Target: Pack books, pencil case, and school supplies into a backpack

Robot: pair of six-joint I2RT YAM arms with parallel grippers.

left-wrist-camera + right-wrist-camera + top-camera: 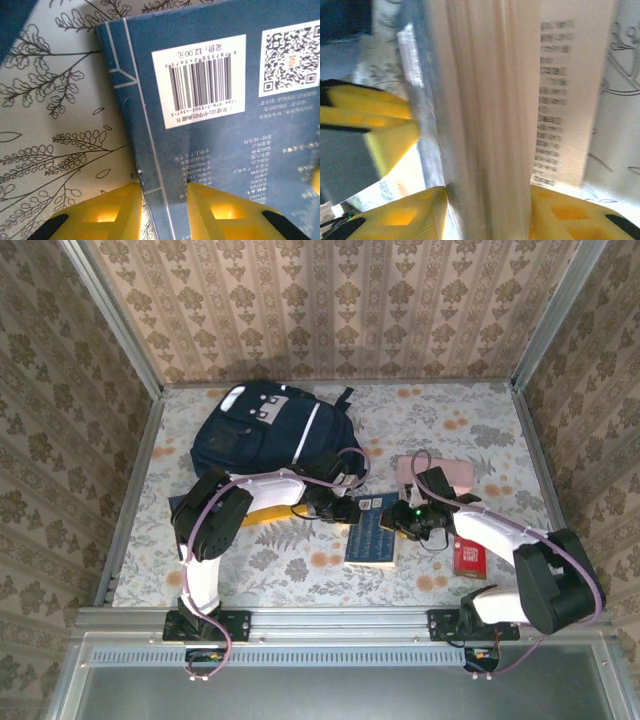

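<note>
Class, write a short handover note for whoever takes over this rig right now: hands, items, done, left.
Left hand: fingers straddle the navy book's edge; grip unclear.
Right hand: shut on that book's page block.
Backpack lies far left; yellow book under the left arm; pink box and red pack on the right.
Done: no item visibly packed.
Left: get everything into the backpack.

Navy book [372,532] near dark backpack [268,430]
</note>
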